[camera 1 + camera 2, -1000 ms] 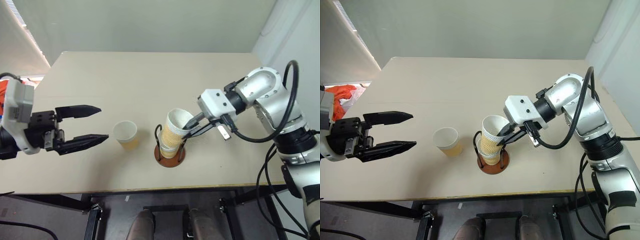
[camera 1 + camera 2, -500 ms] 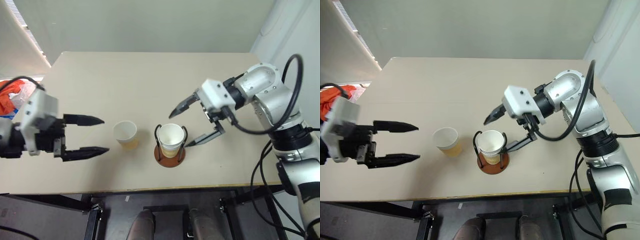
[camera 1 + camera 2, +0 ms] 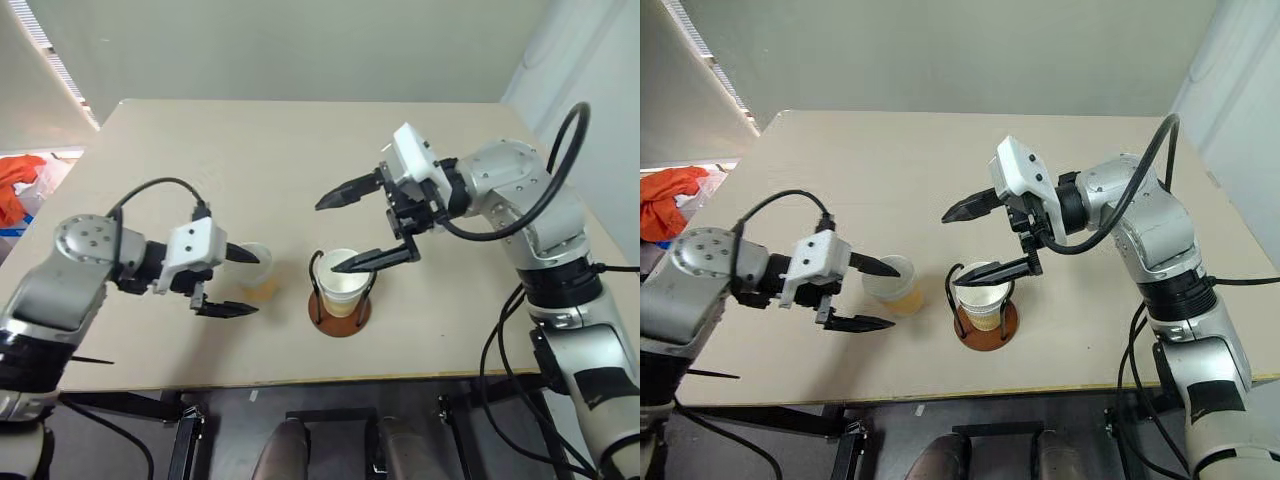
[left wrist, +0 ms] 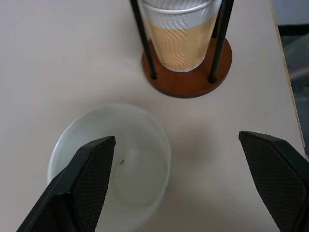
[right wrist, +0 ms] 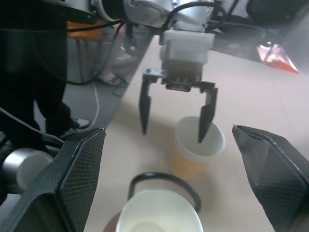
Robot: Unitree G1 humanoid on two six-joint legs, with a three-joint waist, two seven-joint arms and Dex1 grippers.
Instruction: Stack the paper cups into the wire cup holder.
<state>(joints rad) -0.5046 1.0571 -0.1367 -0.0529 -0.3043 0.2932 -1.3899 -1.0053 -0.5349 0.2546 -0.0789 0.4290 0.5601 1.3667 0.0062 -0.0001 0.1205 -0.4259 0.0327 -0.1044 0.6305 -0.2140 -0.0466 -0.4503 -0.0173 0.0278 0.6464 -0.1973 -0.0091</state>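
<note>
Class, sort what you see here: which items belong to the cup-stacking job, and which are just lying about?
Part of the job:
- loose paper cup, standing on the table
- stacked cups already in the holder
- wire cup holder
- left gripper, open, at the loose cup
- right gripper, open, above the holder

Lying about:
- orange cloth beside the table

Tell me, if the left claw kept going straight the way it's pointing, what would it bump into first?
Most likely the loose paper cup: the open left gripper points at it, one finger already over its rim. The wire cup holder with its stacked cups stands farther along that line.
</note>
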